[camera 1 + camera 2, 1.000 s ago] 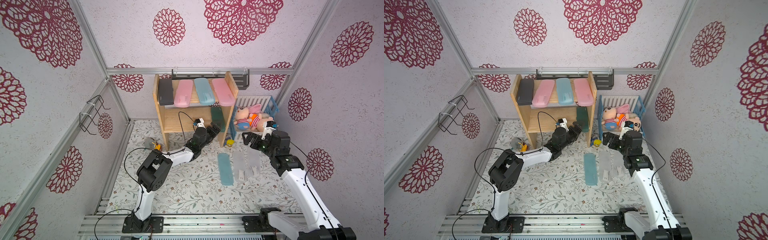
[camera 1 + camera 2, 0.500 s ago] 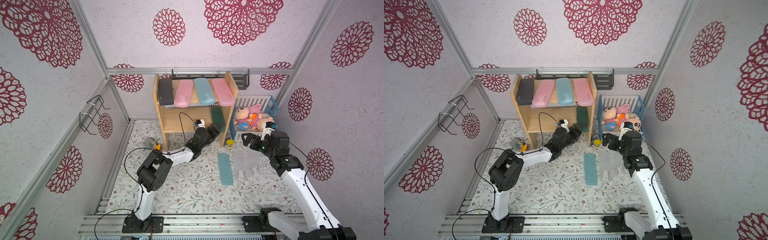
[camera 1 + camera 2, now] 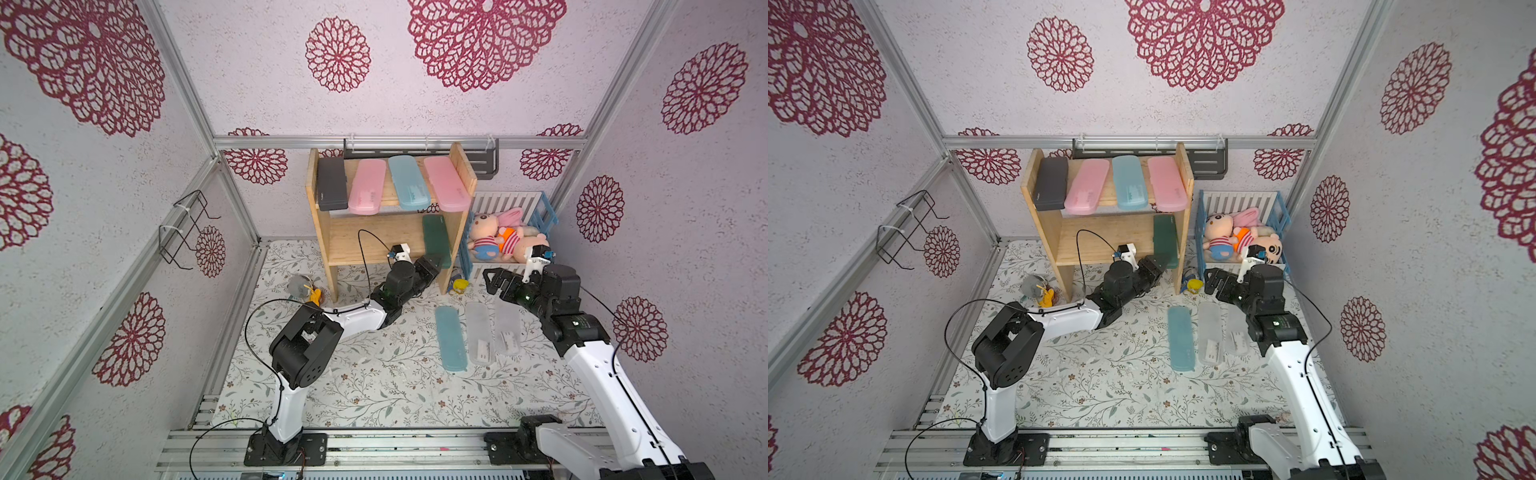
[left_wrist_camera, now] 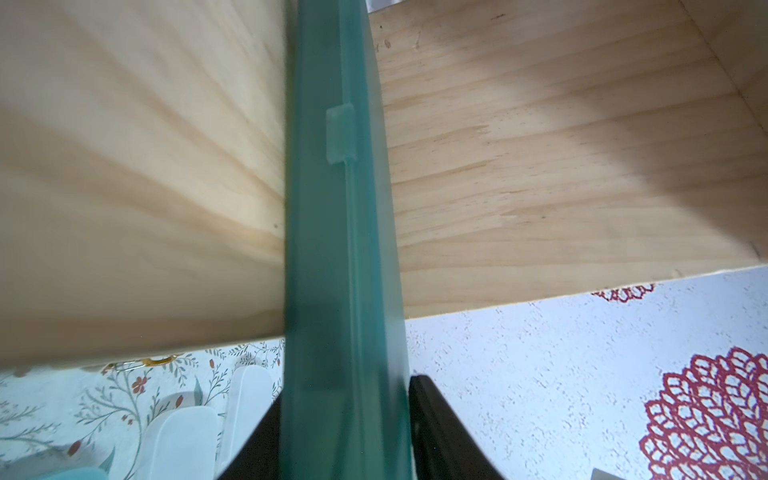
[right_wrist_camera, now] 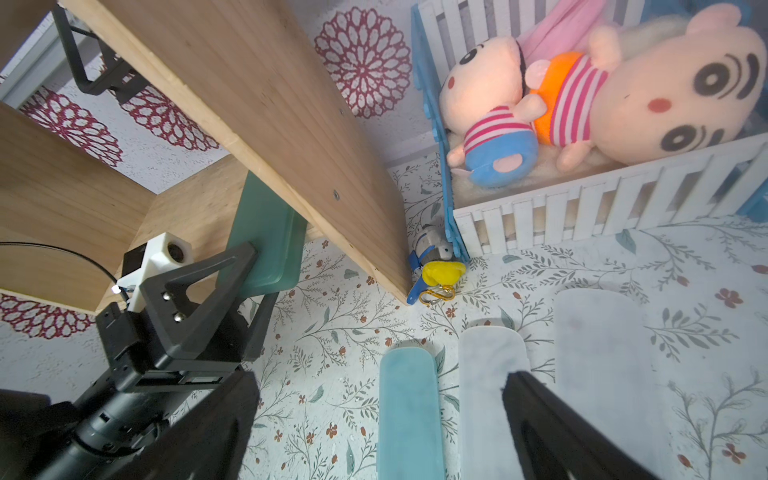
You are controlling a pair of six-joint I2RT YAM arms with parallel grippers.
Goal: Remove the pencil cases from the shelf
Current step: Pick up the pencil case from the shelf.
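The pine shelf fills the centre back of a top view, four pencil cases lying across its top board. Centre right, the right gripper hangs splayed wide and empty near three pencil cases lined up on the floral mat, out of the way, I'd say. The left gripper pinches the dark green pencil case by its broad faces, where its near end overhangs the lower board beside the right side panel.
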